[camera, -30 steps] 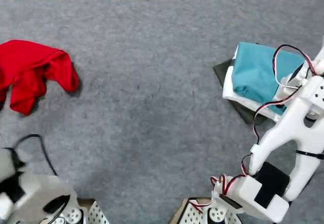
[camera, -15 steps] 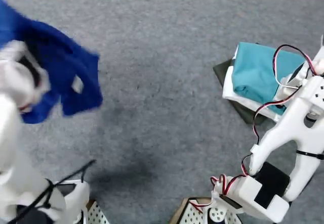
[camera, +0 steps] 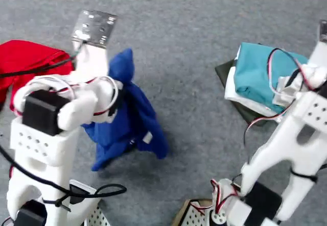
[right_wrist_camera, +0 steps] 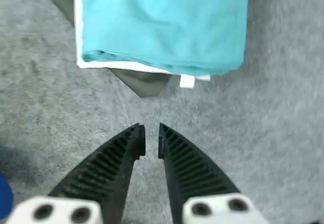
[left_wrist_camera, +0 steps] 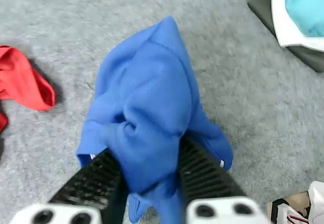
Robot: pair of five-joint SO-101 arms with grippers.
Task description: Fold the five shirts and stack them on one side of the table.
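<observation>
A crumpled blue shirt (camera: 127,119) hangs near the table's left-centre. My left gripper (left_wrist_camera: 152,166) is shut on the blue shirt (left_wrist_camera: 147,107), whose cloth bunches between the jaws and trails onto the grey table (camera: 194,42). Behind the left arm (camera: 61,114), a red shirt (camera: 25,57) lies crumpled at the far left; the left wrist view also catches the red shirt (left_wrist_camera: 23,80). On the right side is a folded stack, with a teal shirt (camera: 258,73) over a white and a dark one. My right gripper (right_wrist_camera: 150,135) hovers just before the teal shirt (right_wrist_camera: 162,21), shut and holding nothing.
The right arm (camera: 301,119) stands beside the stack, its red and black wires looping over the teal shirt. Both arm bases sit at the table's near edge. Bare grey felt spans the middle and back of the table.
The left arm has carried the blue shirt from the far left toward the table's middle and lowered it. The red shirt shows again behind it. The right arm has shifted slightly.
</observation>
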